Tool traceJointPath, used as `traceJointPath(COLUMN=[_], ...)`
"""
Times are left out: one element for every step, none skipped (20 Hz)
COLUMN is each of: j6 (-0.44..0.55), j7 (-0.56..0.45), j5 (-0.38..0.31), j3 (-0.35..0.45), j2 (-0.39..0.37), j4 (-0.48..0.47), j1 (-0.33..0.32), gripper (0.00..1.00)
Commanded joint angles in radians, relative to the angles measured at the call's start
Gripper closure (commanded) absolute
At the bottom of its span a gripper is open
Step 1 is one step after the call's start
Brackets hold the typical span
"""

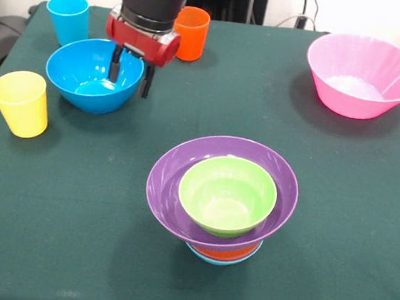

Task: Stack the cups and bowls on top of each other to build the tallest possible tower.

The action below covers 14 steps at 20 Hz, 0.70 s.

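Note:
My gripper (130, 78) hangs open at the back left, its two fingers astride the right rim of the deep blue bowl (83, 73), one inside and one outside. The tower (216, 245) stands at the front centre: a light-blue bowl (211, 259) lowest, an orange bowl (226, 252) on it, then the wide purple bowl (168, 182) with the small green bowl (227, 196) inside. The blue cup (68, 19), the orange cup (191, 33) and the yellow cup (21, 102) stand upright and apart. The large pink bowl (364, 74) sits at the back right. The lime green cup is out of view.
Everything stands on a dark green tablecloth (337, 207). The yellow cup is close to the table's left edge. Cables and dark equipment lie beyond the far edge.

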Motion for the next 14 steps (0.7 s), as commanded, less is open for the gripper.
traceJointPath(j6=[-0.096, -0.101, -0.102, -0.102, -0.102, -0.103, -0.105, -0.108, -0.111, -0.114, -0.118, -0.125, -0.131, -0.137], j7=[-0.046, -0.045, -0.043, -0.043, -0.043, -0.041, -0.039, -0.036, -0.035, -0.033, -0.030, -0.027, -0.023, -0.019], j5=[-0.103, -0.108, -0.110, -0.112, -0.115, -0.117, -0.118, -0.120, -0.122, -0.124, -0.127, -0.130, -0.133, -0.136], j3=[0.085, 0.083, 0.083, 0.084, 0.085, 0.086, 0.085, 0.085, 0.086, 0.086, 0.086, 0.085, 0.084, 0.081], j2=[0.110, 0.115, 0.115, 0.113, 0.111, 0.110, 0.110, 0.111, 0.112, 0.115, 0.119, 0.125, 0.129, 0.134], j4=[0.039, 0.037, 0.039, 0.043, 0.047, 0.052, 0.056, 0.060, 0.062, 0.063, 0.063, 0.062, 0.061, 0.060], j1=[-0.037, -0.039, -0.042, -0.045, -0.049, -0.052, -0.054, -0.056, -0.059, -0.060, -0.062, -0.063, -0.064, -0.063], gripper=[0.00, 0.00, 0.00, 0.00, 0.00, 0.00, 0.00, 0.00, 0.00, 0.00, 0.00, 0.00, 0.00, 0.00])
